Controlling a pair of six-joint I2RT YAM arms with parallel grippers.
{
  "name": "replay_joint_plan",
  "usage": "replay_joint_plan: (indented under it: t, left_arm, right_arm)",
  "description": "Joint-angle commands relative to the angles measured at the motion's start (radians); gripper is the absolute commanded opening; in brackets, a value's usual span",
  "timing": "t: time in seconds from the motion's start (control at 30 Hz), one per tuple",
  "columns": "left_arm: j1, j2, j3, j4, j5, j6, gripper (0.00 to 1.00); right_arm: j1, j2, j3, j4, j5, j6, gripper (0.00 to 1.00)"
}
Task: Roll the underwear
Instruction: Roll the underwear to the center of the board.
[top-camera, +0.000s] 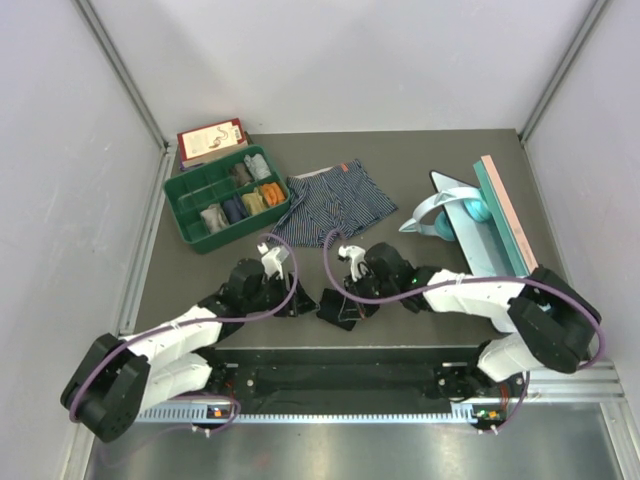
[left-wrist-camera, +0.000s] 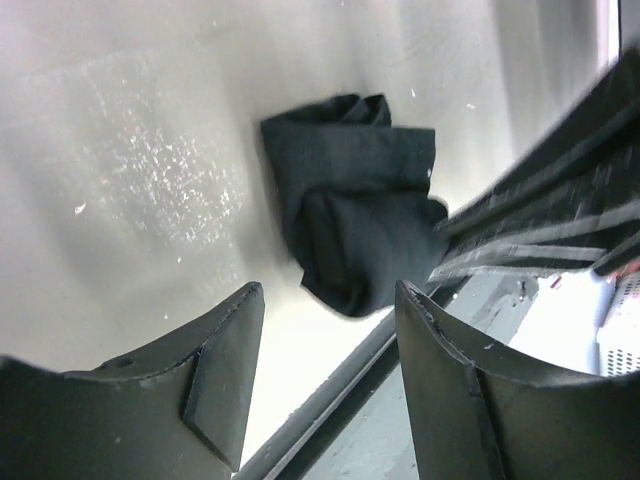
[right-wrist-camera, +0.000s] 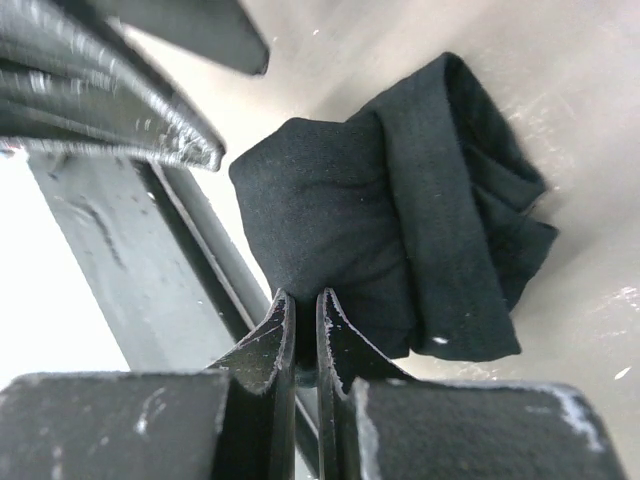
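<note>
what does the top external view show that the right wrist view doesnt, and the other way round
Only top external: the dark blue white-striped cloth boxer briefs with a small orange mark lying flat, beside the green plastic divided tray holding rolled cloth items. Only right wrist: the right claw shut, its tips at the edge of the plain black cloth underwear, whose folds show clearly. Both: that black underwear, bunched into a rough roll.

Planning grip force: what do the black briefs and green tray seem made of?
Black briefs: soft matte knit cloth, perhaps cotton; it bunches in creased folds. Green tray: probably moulded plastic; thin rigid walls and dividers, even colour.
</note>
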Motion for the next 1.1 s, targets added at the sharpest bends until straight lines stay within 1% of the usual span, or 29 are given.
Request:
replay_joint_plan:
  t: [0.0, 0.17, 0.37, 0.6, 0.63, 0.73, 0.77, 0.8, 0.83, 0.87, 0.9, 0.93, 1.0, 1.03, 1.07]
  left_arm:
    - [-0.014, -0.016, -0.036, 0.161, 0.011, -0.005, 0.60]
    - [-0.032, 0.024, -0.045, 0.239, 0.008, -0.008, 0.60]
    - [-0.044, 0.093, -0.051, 0.328, -0.009, -0.016, 0.60]
    - [-0.056, 0.222, -0.044, 0.446, 0.002, -0.040, 0.58]
    - [-0.063, 0.236, -0.042, 0.458, 0.000, -0.045, 0.56]
    - [-0.066, 0.286, -0.018, 0.449, -0.011, -0.057, 0.36]
    - [-0.066, 0.299, -0.005, 0.426, -0.026, -0.057, 0.20]
    - [-0.066, 0.317, 0.009, 0.359, -0.033, -0.053, 0.13]
    - [-0.066, 0.325, 0.037, 0.325, -0.040, -0.045, 0.07]
    - [-0.066, 0.331, 0.053, 0.249, -0.058, -0.030, 0.00]
    - [-0.066, 0.345, 0.067, 0.218, -0.061, -0.022, 0.00]
    - [-0.066, 0.351, 0.094, 0.192, -0.066, -0.013, 0.00]
    - [-0.066, 0.374, 0.134, 0.118, -0.072, 0.015, 0.00]
    - [-0.066, 0.383, 0.148, 0.095, -0.069, 0.033, 0.00]
    - [-0.066, 0.392, 0.159, 0.080, -0.064, 0.041, 0.00]
  right_arm:
    - [-0.078, 0.054, 0.068, -0.009, -0.154, 0.044, 0.00]
    - [-0.144, 0.121, 0.094, -0.014, -0.245, 0.062, 0.00]
    - [-0.196, 0.191, 0.114, -0.017, -0.302, 0.079, 0.00]
    - [-0.221, 0.253, 0.142, -0.026, -0.322, 0.084, 0.00]
    - [-0.222, 0.258, 0.143, -0.026, -0.322, 0.082, 0.00]
    - [-0.224, 0.252, 0.158, -0.055, -0.303, 0.067, 0.00]
    - [-0.222, 0.241, 0.165, -0.085, -0.296, 0.059, 0.00]
    - [-0.222, 0.234, 0.169, -0.096, -0.291, 0.046, 0.00]
    - [-0.224, 0.226, 0.180, -0.110, -0.283, 0.038, 0.04]
    - [-0.224, 0.206, 0.183, -0.138, -0.277, 0.026, 0.07]
    - [-0.222, 0.195, 0.189, -0.152, -0.271, 0.019, 0.09]
    - [-0.224, 0.185, 0.201, -0.170, -0.260, 0.010, 0.17]
    - [-0.225, 0.149, 0.215, -0.216, -0.237, -0.013, 0.26]
    - [-0.228, 0.139, 0.227, -0.227, -0.234, -0.019, 0.35]
    - [-0.231, 0.114, 0.231, -0.231, -0.231, -0.025, 0.41]
